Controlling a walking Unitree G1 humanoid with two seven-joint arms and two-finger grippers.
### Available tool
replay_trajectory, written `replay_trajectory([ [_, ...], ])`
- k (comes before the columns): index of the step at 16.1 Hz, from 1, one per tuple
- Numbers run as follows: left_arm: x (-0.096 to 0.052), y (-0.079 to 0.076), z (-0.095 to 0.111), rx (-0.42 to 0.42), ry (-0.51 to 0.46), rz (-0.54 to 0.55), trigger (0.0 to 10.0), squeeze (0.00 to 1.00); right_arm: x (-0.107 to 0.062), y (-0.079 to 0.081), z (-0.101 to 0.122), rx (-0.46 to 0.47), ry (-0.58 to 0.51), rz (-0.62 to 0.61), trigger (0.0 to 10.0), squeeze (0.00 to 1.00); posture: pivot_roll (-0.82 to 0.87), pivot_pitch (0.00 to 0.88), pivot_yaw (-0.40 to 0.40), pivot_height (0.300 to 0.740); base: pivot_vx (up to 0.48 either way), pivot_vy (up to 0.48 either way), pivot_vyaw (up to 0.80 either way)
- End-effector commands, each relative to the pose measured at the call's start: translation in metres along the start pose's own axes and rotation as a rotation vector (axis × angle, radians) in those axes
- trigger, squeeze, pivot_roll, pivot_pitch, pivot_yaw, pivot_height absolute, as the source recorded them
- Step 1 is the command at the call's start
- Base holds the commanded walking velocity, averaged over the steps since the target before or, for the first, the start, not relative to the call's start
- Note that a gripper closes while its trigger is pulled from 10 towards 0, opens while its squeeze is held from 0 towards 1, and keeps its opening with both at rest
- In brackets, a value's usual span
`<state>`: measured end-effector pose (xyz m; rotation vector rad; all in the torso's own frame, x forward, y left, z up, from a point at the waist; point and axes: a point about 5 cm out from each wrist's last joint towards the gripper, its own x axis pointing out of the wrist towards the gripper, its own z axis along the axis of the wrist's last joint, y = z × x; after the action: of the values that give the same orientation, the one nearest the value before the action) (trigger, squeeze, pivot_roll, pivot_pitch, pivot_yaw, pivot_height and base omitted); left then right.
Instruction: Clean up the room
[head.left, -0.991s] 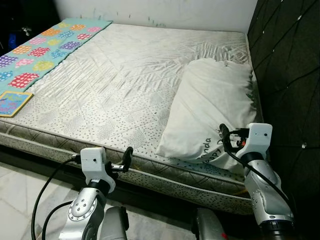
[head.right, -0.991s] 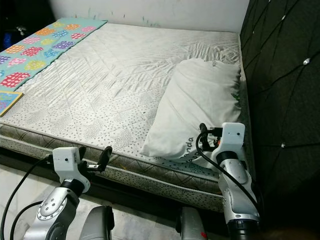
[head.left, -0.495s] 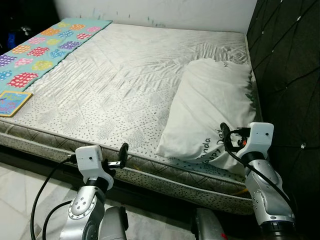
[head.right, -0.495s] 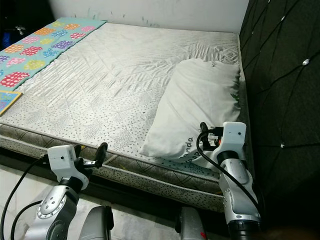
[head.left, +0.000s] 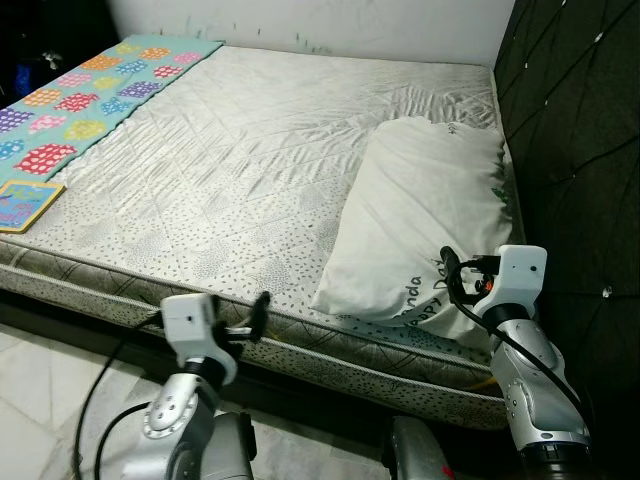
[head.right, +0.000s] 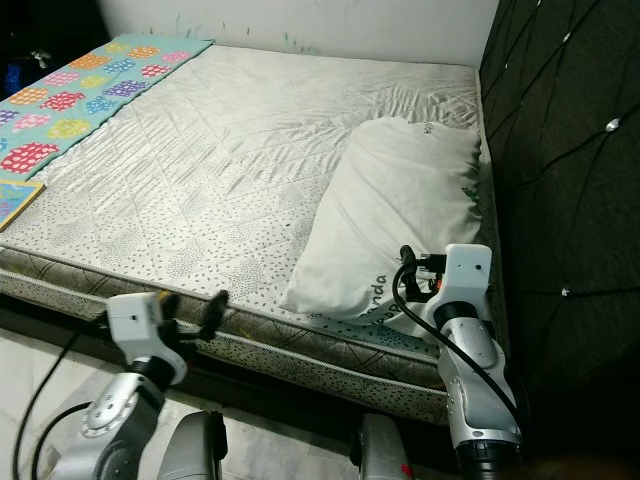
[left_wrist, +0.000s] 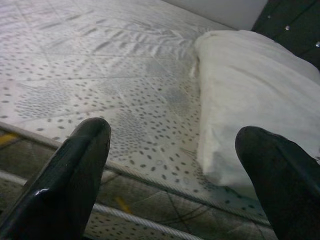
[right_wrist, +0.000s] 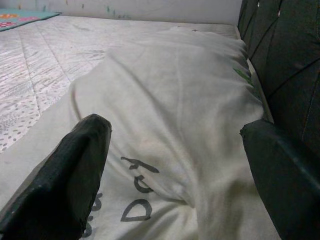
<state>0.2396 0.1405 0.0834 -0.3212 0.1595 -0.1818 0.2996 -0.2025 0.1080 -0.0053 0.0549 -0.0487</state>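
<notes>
Nearest: both arms raised at the near edge of the mattress (head.left: 250, 180), which serves as ref for everything here.

L gripper (left_wrist: 175, 170) sits just off the mattress's near side edge, roughly mid-length, pointing in over the piping toward the pillow. Fingers (left_wrist: 65, 180) spread wide, nothing between them; wrist cam shows dotted fabric and the pillow's corner in the gap. Not touching the mattress as far as I can tell.

R gripper (right_wrist: 175, 175) is at the mattress's near corner by the headboard (head.left: 570, 130), aimed along the pillow (head.left: 425, 225). Fingers (right_wrist: 65, 175) wide apart, empty, w/ the pillow's printed end lying between and just beyond them. Contact w/ the cloth: can't tell.

Pillow: white, long, lies on the mattress along its headboard side, near end stopping just short of the mattress's near edge. Dark lettering on that near end, partly readable ("Day"). Some green print on the side closest to the headboard. Surface creased, slightly slumped.

Mattress itself: bare, pale grey w/ dotted quilting, wrinkled around the middle. Dark bed frame under it, pale tiled floor (head.left: 40, 380) below the near edge.

Further off, on the mattress's side opp. the headboard: a flat picture book (head.left: 25, 205) near the near edge, and beyond it a teal blanket (head.left: 90, 100) w/ multicolour blobs running along that side to the far end.

Farthest: white wall (head.left: 310, 22) behind the mattress's far edge.
</notes>
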Motion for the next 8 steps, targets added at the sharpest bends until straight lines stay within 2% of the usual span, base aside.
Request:
replay_trajectory([
  [1, -0.0006, -0.0004, 0.0013, 0.003, -0.001, -0.006, 10.0, 0.00, -0.0010, -0.0008, 0.0042, 0.000, -0.009, 0.001, 10.0, 0.00, -0.02, 0.000, -0.001, 0.585, 0.000, 0.000, 0.00],
  [4, 0.0006, 0.0001, 0.0007, -0.003, -0.001, 0.000, 10.0, 0.00, -0.0009, 0.0020, 0.0040, 0.004, -0.009, 0.009, 10.0, 0.00, -0.02, 0.000, -0.005, 0.585, 0.000, 0.000, 0.00],
  [6, 0.0010, 0.0003, 0.0009, -0.003, 0.000, -0.005, 10.0, 0.00, 0.0010, 0.0038, 0.0047, 0.045, -0.001, -0.005, 10.0, 0.00, -0.02, 0.000, -0.007, 0.585, 0.000, 0.000, 0.00],
  [8, 0.0016, -0.0002, 0.0009, -0.005, 0.000, -0.008, 10.0, 0.00, 0.0034, 0.0039, 0.0074, 0.032, -0.006, -0.005, 10.0, 0.00, -0.02, 0.000, -0.008, 0.585, 0.000, 0.000, 0.00],
])
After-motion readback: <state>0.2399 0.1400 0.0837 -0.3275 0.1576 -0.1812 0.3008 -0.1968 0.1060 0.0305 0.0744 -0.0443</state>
